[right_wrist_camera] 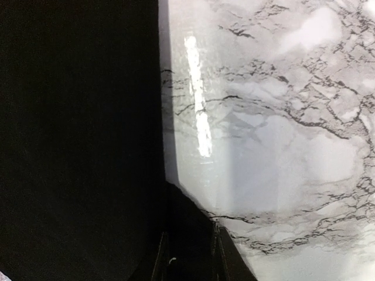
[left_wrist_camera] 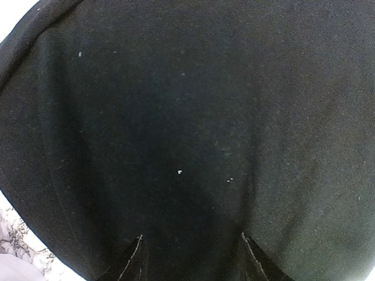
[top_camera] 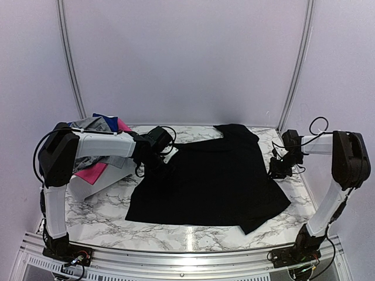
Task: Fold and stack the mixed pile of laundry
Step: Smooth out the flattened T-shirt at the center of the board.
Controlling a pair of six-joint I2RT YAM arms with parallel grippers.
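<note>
Figure: squaring the black garment (top_camera: 211, 181) before its first fold. The black garment is lying spread across the middle of the marble table (top_camera: 99, 208). The rest of the mixed laundry pile (top_camera: 94, 126), grey, blue and pink, is sitting heaped at the far left, apart from it.

The left arm (top_camera: 105, 144) is reaching in from the left with its elbow bent and its wrist low over the garment's far-left edge. In the left wrist view its jaws are standing apart, with black cloth filling the frame beneath them.

The right arm (top_camera: 319, 140) is angling inward from the right, wrist low at the garment's right edge. Its jaws are sitting close together but still slightly open around a ridge of the black cloth beside bare table.

Judgement: for a clean result, both edges should be tensioned evenly and kept low, so the cloth is drawn flat rather than dragged into fresh creases
</note>
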